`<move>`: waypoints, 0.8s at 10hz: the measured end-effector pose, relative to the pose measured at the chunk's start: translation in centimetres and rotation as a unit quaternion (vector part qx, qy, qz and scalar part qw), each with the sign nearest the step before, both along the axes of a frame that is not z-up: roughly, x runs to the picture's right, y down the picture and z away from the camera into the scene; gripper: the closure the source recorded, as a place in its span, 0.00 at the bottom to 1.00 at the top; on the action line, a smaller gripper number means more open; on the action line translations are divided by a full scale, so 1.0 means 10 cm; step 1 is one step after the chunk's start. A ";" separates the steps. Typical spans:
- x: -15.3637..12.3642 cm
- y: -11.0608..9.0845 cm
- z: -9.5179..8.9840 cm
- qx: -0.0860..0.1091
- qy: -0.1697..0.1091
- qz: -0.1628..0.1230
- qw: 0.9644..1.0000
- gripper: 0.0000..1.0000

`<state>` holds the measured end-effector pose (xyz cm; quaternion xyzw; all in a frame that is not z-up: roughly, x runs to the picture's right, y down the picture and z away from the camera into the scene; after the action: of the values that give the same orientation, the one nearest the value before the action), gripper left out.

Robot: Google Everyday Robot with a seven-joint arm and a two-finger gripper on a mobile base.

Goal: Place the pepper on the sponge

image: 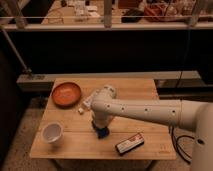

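My white arm reaches in from the right across the wooden table (135, 90). The gripper (99, 124) points down at the table's middle, right over the dark blue sponge (102, 132). Only a blue edge of the sponge shows below the wrist. The pepper is hidden; the arm's end covers the spot above the sponge.
An orange-red plate (66, 94) sits at the table's back left. Near the front left corner stands a white cup (52, 133). A black-and-white flat box (129, 143) lies at the front, right of the sponge. A small white bit (80, 110) lies left of the arm.
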<state>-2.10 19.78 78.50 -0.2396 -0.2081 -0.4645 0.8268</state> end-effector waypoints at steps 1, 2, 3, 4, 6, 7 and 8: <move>0.00 0.01 -0.01 0.000 -0.001 0.000 1.000 0.84; 0.00 0.01 -0.01 0.001 -0.002 0.000 1.000 0.72; -0.01 0.02 -0.02 0.001 -0.002 0.000 1.000 0.62; -0.01 0.02 -0.02 0.002 -0.003 0.000 1.000 0.53; -0.01 0.04 -0.03 0.002 -0.004 0.001 1.000 0.40; -0.01 0.04 -0.03 0.003 -0.004 0.001 1.000 0.40; -0.01 0.05 -0.03 0.003 -0.005 0.001 1.000 0.40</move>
<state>-2.19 20.29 78.18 -0.2346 -0.2108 -0.4655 0.8269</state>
